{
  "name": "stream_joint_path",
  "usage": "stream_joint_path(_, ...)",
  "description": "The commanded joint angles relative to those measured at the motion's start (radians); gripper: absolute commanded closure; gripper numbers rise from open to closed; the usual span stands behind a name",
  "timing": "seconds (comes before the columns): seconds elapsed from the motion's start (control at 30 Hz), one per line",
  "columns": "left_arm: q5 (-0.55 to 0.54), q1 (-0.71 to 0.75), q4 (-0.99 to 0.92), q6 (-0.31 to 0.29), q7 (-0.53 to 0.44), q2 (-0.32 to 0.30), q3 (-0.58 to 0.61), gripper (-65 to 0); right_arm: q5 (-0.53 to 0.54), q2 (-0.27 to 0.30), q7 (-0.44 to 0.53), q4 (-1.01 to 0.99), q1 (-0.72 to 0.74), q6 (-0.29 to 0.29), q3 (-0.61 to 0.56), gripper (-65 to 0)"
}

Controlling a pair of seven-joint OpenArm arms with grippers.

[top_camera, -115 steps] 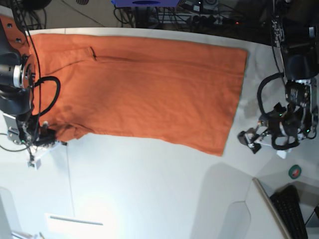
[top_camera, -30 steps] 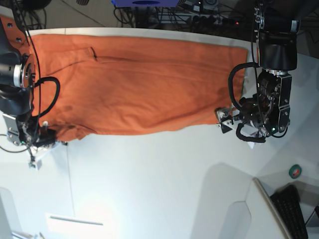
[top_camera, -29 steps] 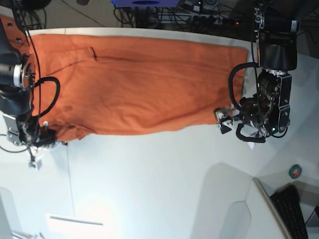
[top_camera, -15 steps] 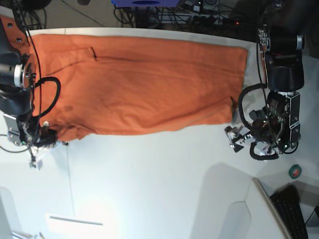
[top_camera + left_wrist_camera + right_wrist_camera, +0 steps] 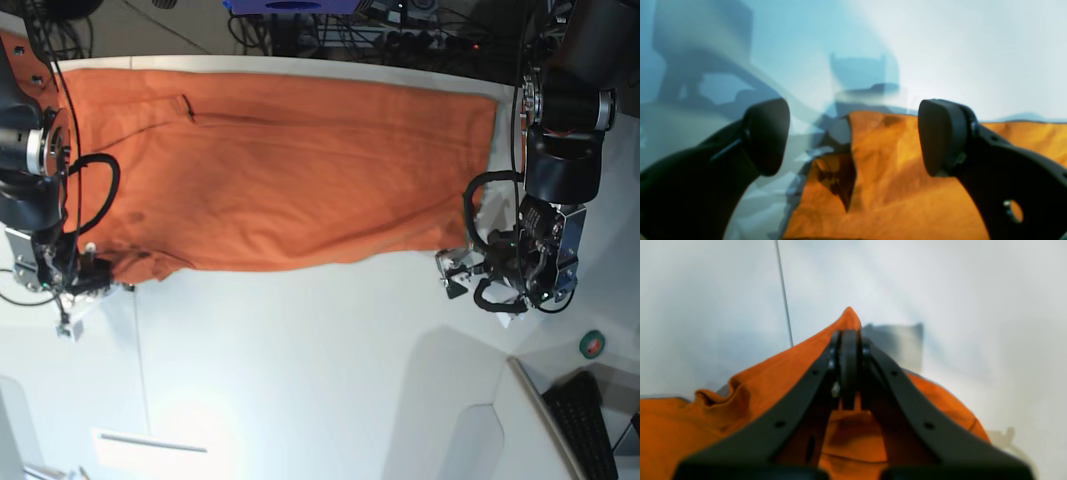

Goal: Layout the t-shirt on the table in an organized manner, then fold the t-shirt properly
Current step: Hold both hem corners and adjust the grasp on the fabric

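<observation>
White matte bench (image 5: 300, 370), broad and mostly bare, curved along its far edge, crossed by a thin dark seam (image 5: 140, 350) running toward the near side. Bright glare low on the left of the base view. Beyond the far edge, a dark floor with tangled cables (image 5: 400, 35) and a blue object (image 5: 290, 6), partly cut off. At the lower right corner, a lower grey surface with a keyboard (image 5: 590, 425) and a green tape roll (image 5: 592, 345).

Shirt (image 5: 280, 175) spread flat across the far half of the bench, long side roughly parallel to the far edge, one end reaching the base view's left border, the other squared off near the right. Some creases and a short dark fold mark near the upper left.

Right gripper (image 5: 848, 373) at the shirt's lower left corner, fingers (image 5: 849, 350) pressed together on a pinched peak of orange cloth, lifted slightly off the white surface; seam line visible just behind it in the right wrist view.

Left gripper (image 5: 853, 140) just off the shirt's lower right corner, fingers (image 5: 766, 133) spread wide, nothing between them but air. Under them, a rumpled corner of the shirt (image 5: 893, 186) lying on the bench (image 5: 973, 50), bluish shadows cast across the surface beyond.
</observation>
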Motion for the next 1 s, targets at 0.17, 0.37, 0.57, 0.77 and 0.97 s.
stream_joint_path(0.17,-0.007,0.006,0.011,0.001,0.008,0.001,-0.006,-57.6,0.001,0.012,0.005,0.012,0.026,-0.002,0.0,0.0)
stream_joint_path(0.37,-0.007,0.054,0.121,0.001,0.055,0.001,-0.009,-57.6,0.001,0.011,0.005,0.012,0.026,-0.002,0.0,0.0)
stream_joint_path(0.57,-0.007,0.063,0.137,0.001,0.052,0.002,-0.011,-57.6,0.001,0.009,0.005,0.012,0.026,-0.002,0.0,0.0)
stream_joint_path(0.77,-0.007,0.063,0.137,0.001,0.049,0.025,-0.011,-57.6,0.001,0.009,0.005,0.012,0.026,-0.002,0.0,0.0)
stream_joint_path(0.97,-0.007,0.057,0.137,0.001,0.048,0.038,-0.011,-48.5,0.001,0.009,0.005,0.012,0.026,-0.002,0.0,0.0)
